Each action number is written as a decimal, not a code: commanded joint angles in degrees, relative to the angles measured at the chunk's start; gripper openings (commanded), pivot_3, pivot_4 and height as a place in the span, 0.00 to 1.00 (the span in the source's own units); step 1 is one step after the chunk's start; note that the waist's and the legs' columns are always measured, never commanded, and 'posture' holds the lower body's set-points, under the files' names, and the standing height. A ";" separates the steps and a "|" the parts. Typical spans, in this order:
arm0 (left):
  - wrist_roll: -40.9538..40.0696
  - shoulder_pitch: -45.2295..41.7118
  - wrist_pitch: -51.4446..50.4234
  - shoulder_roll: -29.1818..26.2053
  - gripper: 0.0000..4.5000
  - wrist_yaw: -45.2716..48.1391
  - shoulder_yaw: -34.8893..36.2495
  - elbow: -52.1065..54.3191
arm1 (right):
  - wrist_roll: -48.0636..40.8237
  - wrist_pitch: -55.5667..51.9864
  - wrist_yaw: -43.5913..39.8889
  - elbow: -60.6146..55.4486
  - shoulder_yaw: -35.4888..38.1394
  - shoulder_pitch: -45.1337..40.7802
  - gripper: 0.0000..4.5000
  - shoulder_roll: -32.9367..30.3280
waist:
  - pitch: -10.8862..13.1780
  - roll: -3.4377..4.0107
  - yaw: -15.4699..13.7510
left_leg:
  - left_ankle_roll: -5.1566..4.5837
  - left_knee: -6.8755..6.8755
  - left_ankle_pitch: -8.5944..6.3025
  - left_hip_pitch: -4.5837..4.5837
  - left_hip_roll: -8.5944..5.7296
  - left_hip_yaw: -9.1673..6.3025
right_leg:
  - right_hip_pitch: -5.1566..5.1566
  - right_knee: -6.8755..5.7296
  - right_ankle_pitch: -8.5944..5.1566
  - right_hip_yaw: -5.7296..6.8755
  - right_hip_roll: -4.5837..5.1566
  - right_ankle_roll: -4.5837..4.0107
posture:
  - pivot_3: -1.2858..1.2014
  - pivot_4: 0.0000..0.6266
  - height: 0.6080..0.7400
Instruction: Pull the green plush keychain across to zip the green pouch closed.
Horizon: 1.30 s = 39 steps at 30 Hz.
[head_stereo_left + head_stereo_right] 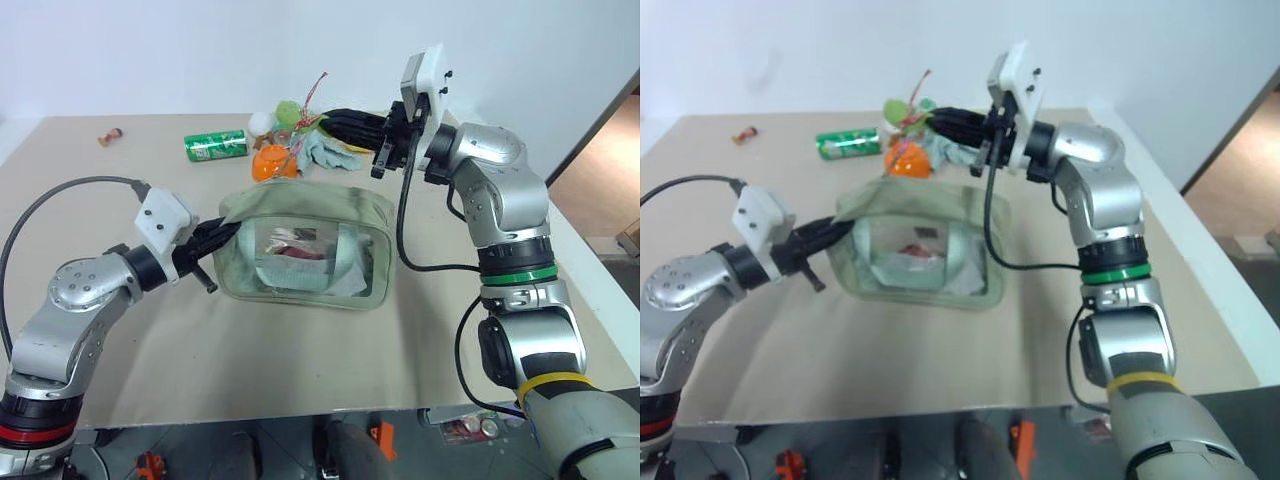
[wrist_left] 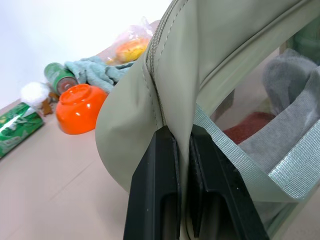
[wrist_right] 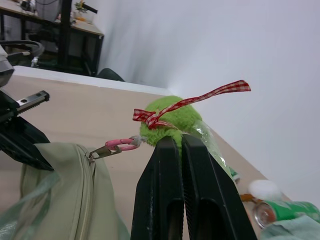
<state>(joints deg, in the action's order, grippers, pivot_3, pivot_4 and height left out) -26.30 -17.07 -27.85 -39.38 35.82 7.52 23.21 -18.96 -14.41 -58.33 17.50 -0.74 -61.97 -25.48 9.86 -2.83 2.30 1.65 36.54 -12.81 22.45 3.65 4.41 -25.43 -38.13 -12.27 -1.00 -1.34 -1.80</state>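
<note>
Beige tabletop (image 1: pixel 300 370) under a plain pale wall, doorway off at the right. Nearest, lying mid-table: the green pouch (image 1: pixel 300 215), a boxy sage fabric bag with its clear front window toward the camera, grey and red contents showing through. At its left end, the left gripper (image 1: pixel 222 232), reaching in level from the left, fingers (image 2: pixel 155 195) pinched together on a fold of the pouch fabric just by the seam; a sage webbing strap (image 2: pixel 260 170) passing right beside them. Along the top of the pouch, the zipper track (image 3: pixel 89 200), its pull clipped to a pink clasp (image 3: pixel 120 145). Beyond and above the far edge of the pouch, the right gripper (image 1: pixel 308 125), pointing leftward, clamped shut on the green plush keychain (image 3: pixel 167 120), held up off the table with a red-and-white checked ribbon (image 3: pixel 200 97) trailing from it. Farther back on the table: an orange bowl (image 1: pixel 272 162), a grey-green cloth glove (image 1: pixel 325 152), a white ball (image 1: pixel 260 122), a green soda can (image 1: pixel 215 145) on its side. Farthest left, well apart from the rest, a small reddish-brown object (image 1: pixel 110 134), too small to identify.
</note>
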 commanded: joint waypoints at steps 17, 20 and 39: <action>3.93 -4.78 1.20 1.06 0.00 -4.37 2.28 -4.75 | 4.17 4.45 13.03 -5.57 12.09 21.07 0.01 -14.86 | 0.01 0.00 0.03 | 0.00 -0.04 0.00 -0.02 -0.10 0.01 | 0.00 0.02 -0.04 -0.07 0.09 0.08 | 0.52 0.24 1.00; 4.01 -5.00 0.98 1.18 0.00 -4.40 1.83 -4.53 | 5.82 4.95 14.68 -4.74 11.84 22.98 0.01 -15.43 | 0.01 0.00 0.08 | 0.02 -0.03 0.01 -0.02 -0.10 0.02 | 0.00 0.01 -0.03 -0.08 0.09 0.10 | 0.52 0.24 1.00; 4.38 -3.22 0.11 1.21 0.00 -5.04 2.36 -2.58 | 10.14 3.73 18.82 -14.10 12.42 42.09 0.01 -19.95 | 0.00 0.00 -0.13 | 0.03 -0.03 0.01 -0.03 -0.20 0.02 | 0.05 0.02 -0.07 -0.07 0.19 0.18 | 0.52 0.24 1.00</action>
<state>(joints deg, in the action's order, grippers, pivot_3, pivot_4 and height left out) -23.12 -20.55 -27.67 -37.25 32.55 6.37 20.58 -10.75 -10.03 -41.47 2.34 7.65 -21.30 -43.24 9.86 -2.83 2.16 1.68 36.52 -12.80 22.41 3.43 4.42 -25.38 -38.12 -12.33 -1.08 -1.15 -1.62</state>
